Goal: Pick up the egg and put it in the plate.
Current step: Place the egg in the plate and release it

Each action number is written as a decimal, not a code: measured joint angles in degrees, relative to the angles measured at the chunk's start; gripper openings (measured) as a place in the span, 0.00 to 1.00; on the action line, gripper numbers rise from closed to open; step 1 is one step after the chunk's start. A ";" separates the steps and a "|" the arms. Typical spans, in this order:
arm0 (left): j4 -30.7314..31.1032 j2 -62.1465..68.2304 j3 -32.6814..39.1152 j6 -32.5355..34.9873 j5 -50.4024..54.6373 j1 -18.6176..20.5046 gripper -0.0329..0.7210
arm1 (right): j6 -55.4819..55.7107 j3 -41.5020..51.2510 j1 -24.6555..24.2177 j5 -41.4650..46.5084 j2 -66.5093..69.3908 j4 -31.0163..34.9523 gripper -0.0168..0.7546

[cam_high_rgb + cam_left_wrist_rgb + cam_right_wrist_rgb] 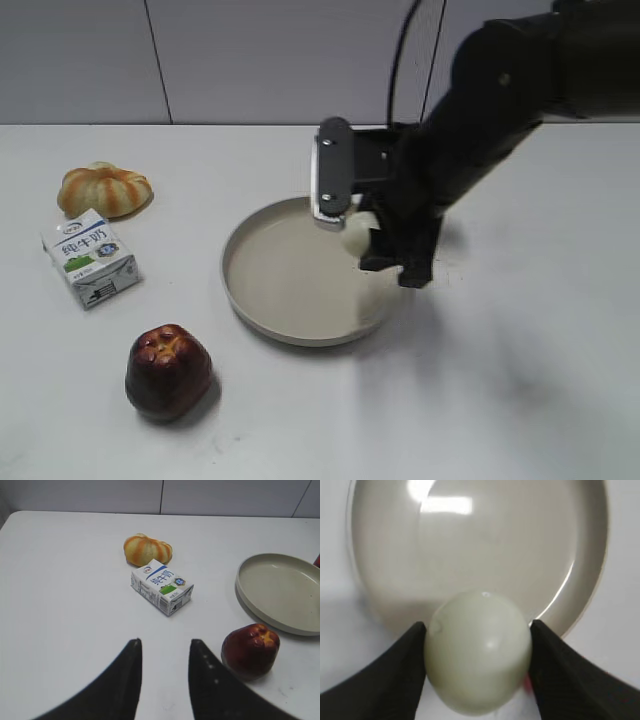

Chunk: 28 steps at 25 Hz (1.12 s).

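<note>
The egg [477, 652] is gripped between the two dark fingers [385, 675] of the right gripper [477, 655], one pressed against each side of it. In the right wrist view it is seen held above the near rim of the plate [580, 585], with the pale inside of the plate spread out beyond it. In the exterior view the egg [355, 234] is carried at the right-hand edge of the plate [262, 300], clear of the counter [520, 400], by the right gripper [372, 240], whose black arm reaches in from the upper right. Whether the egg is touching the plate cannot be told from these views.

The left gripper [165, 675] is seen only in the left wrist view, where its two dark fingers [122, 680] are parted with a gap of bare counter between them and nothing held. Beyond them a milk carton [162, 586] is laid on its side, and a ribbed bun [147, 549] is set just behind it. A dark red apple [250, 650] is placed near the plate's front edge, apart from it. In the exterior view the bun [104, 189], the carton [89, 257] and the apple [167, 370] are lined along the left side of the counter, well apart from the right gripper
</note>
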 joint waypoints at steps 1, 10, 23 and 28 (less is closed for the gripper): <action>0.00 0.00 0.00 -0.03 0.00 0.00 0.35 | 0.00 -2.07 0.87 -0.60 1.56 0.00 0.60; 0.00 0.00 0.00 0.02 0.00 0.00 0.35 | 2.05 -13.97 3.25 2.61 14.32 0.62 0.60; 0.00 0.00 0.00 -0.05 0.00 0.00 0.35 | 3.33 -14.83 3.38 2.69 10.83 -3.53 0.84; 0.00 0.00 0.00 -0.07 0.00 0.00 0.35 | 12.66 -18.52 1.10 1.13 5.36 -5.83 0.81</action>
